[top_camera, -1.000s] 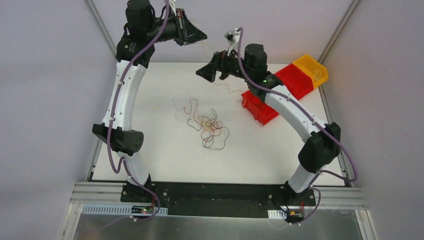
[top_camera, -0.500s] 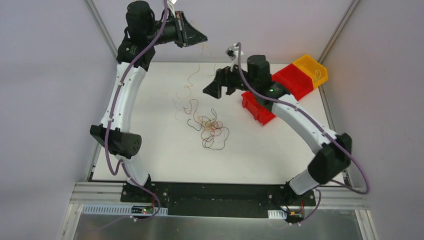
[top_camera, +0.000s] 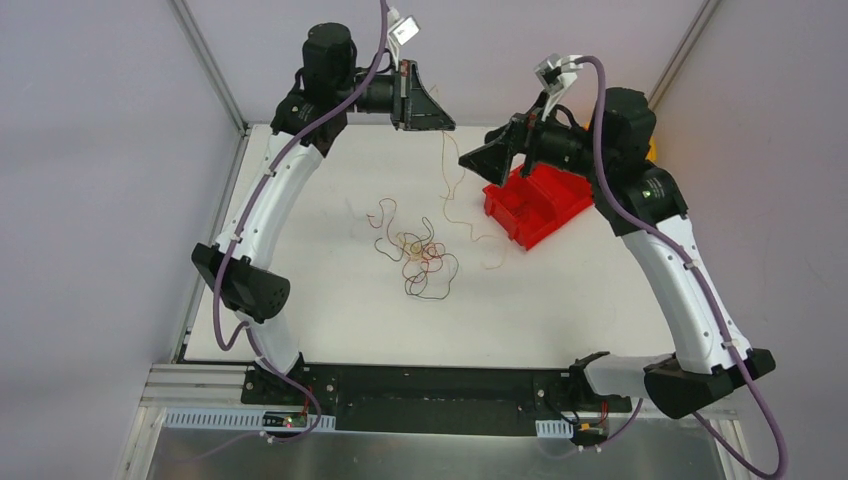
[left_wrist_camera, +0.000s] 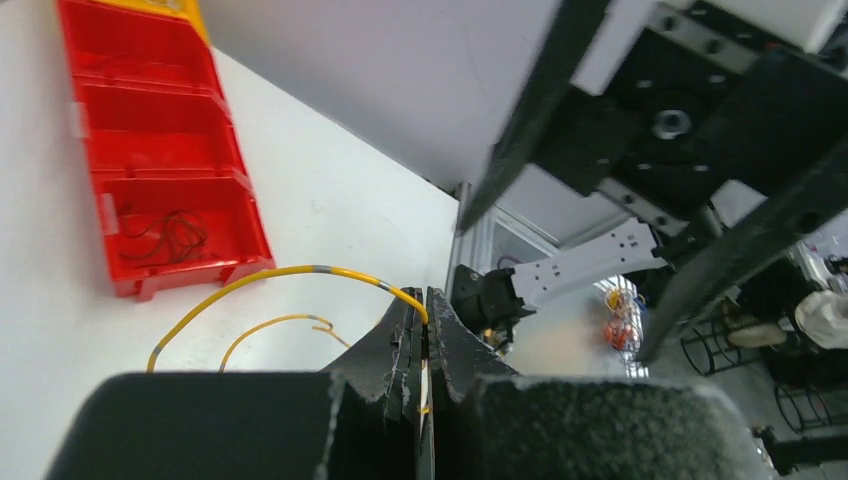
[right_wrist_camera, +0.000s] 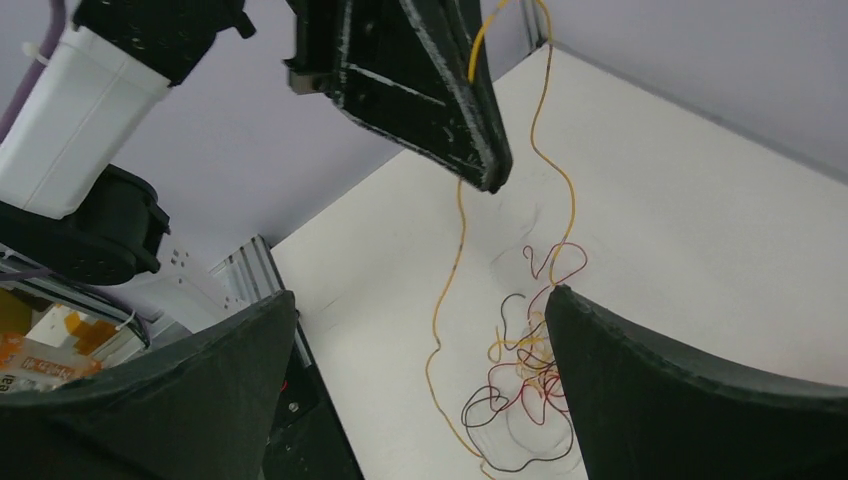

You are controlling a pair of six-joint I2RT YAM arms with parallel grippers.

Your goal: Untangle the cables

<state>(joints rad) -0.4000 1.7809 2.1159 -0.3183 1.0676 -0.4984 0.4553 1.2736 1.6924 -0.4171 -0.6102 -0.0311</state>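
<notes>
Pinching one yellow wire (top_camera: 446,170) in the left hand (top_camera: 446,124), held high above the tangle (top_camera: 420,256) on the table (top_camera: 560,300), likely to pass it to the spread, empty right hand (top_camera: 476,163).

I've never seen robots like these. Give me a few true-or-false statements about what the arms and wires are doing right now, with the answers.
1. The left fingers are pinched shut on a yellow wire, held up above the table. True.
2. The right fingers grip a red wire. False: they stand wide open and hold nothing.
3. The tangle sits inside the red bin. False: it lies on the table, beside the bin.
4. A black wire lies in one compartment of the red bin. True.
</notes>
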